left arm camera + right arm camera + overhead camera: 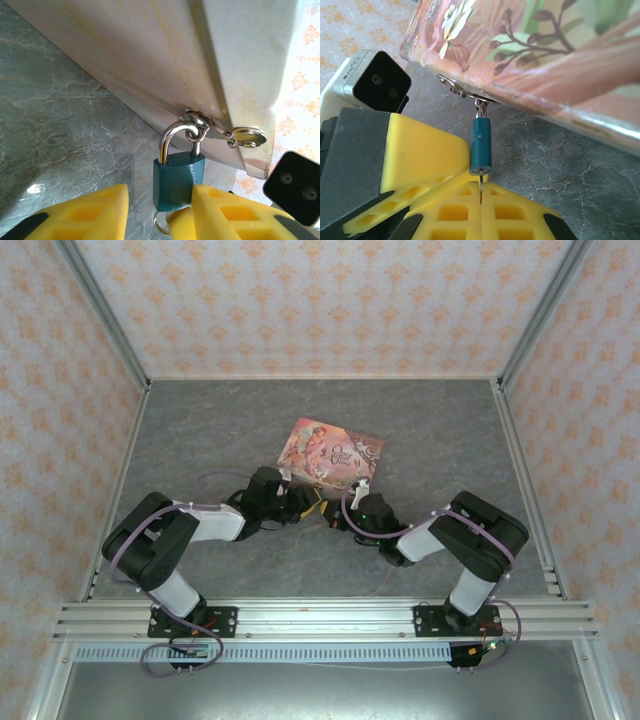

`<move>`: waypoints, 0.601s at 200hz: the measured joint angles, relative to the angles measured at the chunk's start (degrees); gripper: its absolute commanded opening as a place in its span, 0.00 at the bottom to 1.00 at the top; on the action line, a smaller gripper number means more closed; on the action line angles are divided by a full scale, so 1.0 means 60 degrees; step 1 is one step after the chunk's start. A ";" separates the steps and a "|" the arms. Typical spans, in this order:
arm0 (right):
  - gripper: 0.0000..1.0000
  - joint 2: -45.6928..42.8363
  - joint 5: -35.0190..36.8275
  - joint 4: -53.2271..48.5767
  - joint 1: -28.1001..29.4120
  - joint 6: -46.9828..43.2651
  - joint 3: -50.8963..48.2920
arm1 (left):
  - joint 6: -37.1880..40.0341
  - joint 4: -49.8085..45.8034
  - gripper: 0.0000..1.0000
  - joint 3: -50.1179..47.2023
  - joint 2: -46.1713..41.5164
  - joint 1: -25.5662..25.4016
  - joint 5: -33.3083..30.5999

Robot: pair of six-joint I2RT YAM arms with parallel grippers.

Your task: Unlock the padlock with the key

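Table [200, 440] is the biggest thing, grey like stone, and the pink tin [330, 453] lies on it in the middle of the top view, a little above both arms. The left gripper [160, 200] sits at the bottom of its own wrist view with its jaws apart, one on each side of the padlock [177, 180]. The yellow finger [230, 212] on the right of the frame touches the lock's side, and the other finger [90, 215] on the left has a gap to it, so the lock is not pinched yet. The right gripper [481, 197], at the bottom of its wrist view, is clenched on a thin bit of metal that goes up into the lock's bottom, which looks like the key [481, 184]. The little teal padlock hangs in the lower middle of the left wrist view, its silver shackle [170, 137] hooked through the clasp [197, 122] on the tin's edge. The step looks like holding the lock so the key can turn. To do it well, the left jaws should likely squeeze the lock's two sides softly until it cannot swing. Then the right gripper should twist the key straight, without pulling down or bending it. If the lock wobbles, the key could slip out or the tin could slide.
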 measured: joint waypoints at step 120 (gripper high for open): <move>0.00 0.0004 0.0007 -0.0080 0.0000 0.0080 0.0069 | -0.0525 0.0699 0.33 0.0215 0.0506 -0.0018 -0.0076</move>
